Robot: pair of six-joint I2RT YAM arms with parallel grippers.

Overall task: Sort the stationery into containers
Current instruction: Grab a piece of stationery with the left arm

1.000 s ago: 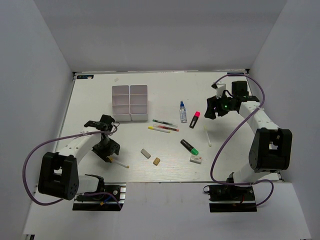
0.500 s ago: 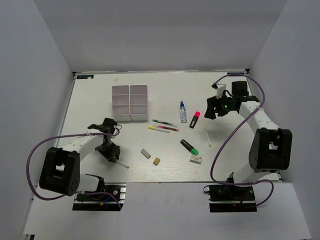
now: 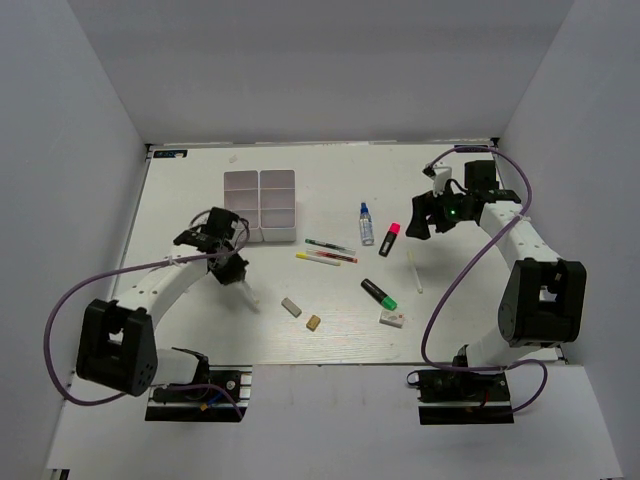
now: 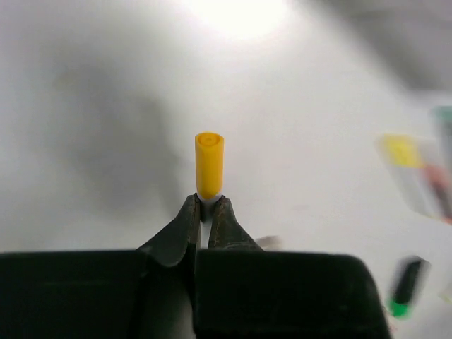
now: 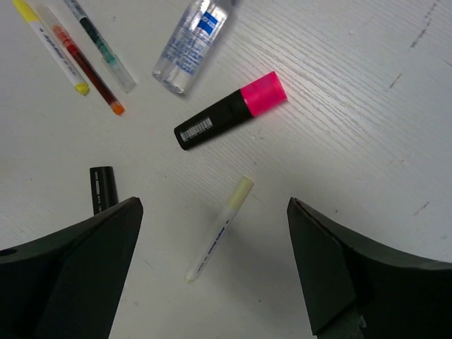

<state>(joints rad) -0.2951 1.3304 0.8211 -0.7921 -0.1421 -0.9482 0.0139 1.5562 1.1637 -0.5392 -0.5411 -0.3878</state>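
Note:
My left gripper (image 3: 228, 265) is shut on a white marker (image 3: 247, 294), lifted off the table just below the white six-compartment containers (image 3: 261, 205). In the left wrist view the marker's yellow tip (image 4: 209, 164) sticks out past my left gripper (image 4: 206, 202). My right gripper (image 3: 425, 215) hangs open at the right. In the right wrist view a white marker with a pale yellow cap (image 5: 219, 227) lies on the table between the jaws of my right gripper (image 5: 212, 212). A pink-capped highlighter (image 5: 229, 111) lies just beyond it.
A blue-capped glue bottle (image 3: 366, 223) and thin pens (image 3: 328, 251) lie mid-table. Nearer the front are a green-capped highlighter (image 3: 379, 293), a white eraser (image 3: 393, 319), a tan eraser (image 3: 313, 322) and a grey eraser (image 3: 291, 307).
My left gripper has shut on the white marker and carried it up from the front left toward the containers. My right gripper has opened a little wider in place.

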